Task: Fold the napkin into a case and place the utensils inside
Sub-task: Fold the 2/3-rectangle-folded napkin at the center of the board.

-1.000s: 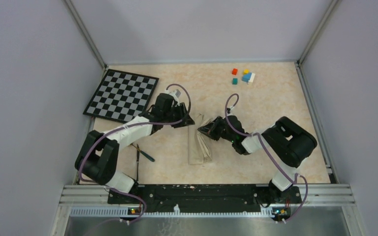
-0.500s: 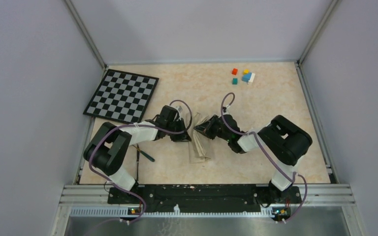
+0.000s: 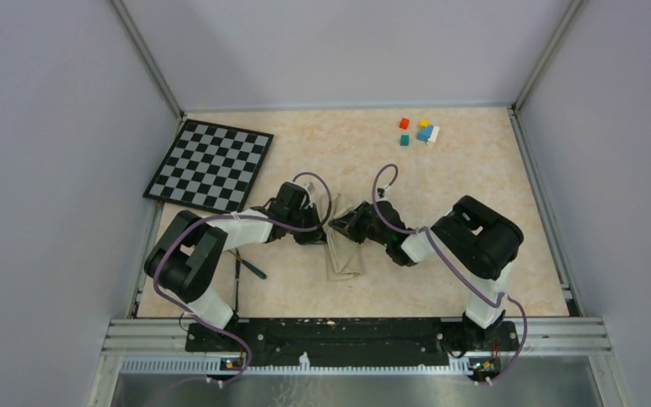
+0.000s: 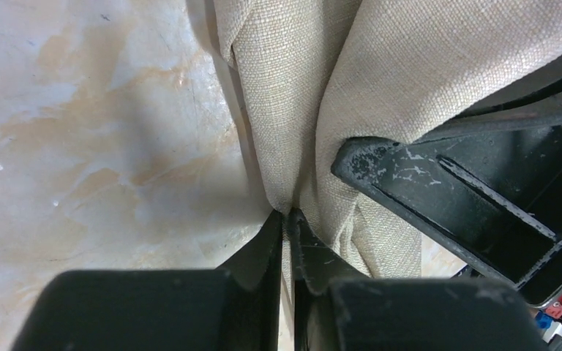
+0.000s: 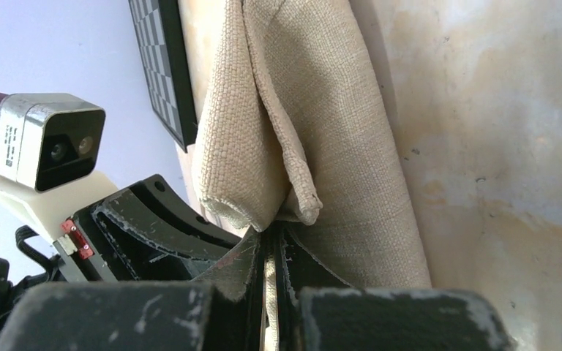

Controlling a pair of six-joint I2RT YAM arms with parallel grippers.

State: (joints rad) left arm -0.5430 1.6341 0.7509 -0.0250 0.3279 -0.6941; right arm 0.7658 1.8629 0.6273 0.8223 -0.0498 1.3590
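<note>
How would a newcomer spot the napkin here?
At the middle of the tabletop, find where the left gripper and right gripper meet. The napkin is the folded cloth both pinch: plain beige, unlike the black-and-white checkerboard.

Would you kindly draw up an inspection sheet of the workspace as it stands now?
Surface: mottled peach tabletop, no spills seen.
Job's things: napkin folded to a narrow strip mid-table, its far end bunched between the two hands; utensils lie on the table by the left arm, outside the cloth.
Clutter: checkerboard at far left; coloured cubes at far right.
Hands: left hand shut on a napkin fold; right hand shut on a napkin fold from the other side.
Cables: purple cables loop over both wrists; no snag seen.
Surroundings: pale walls on three sides; metal rail along the near edge.
</note>
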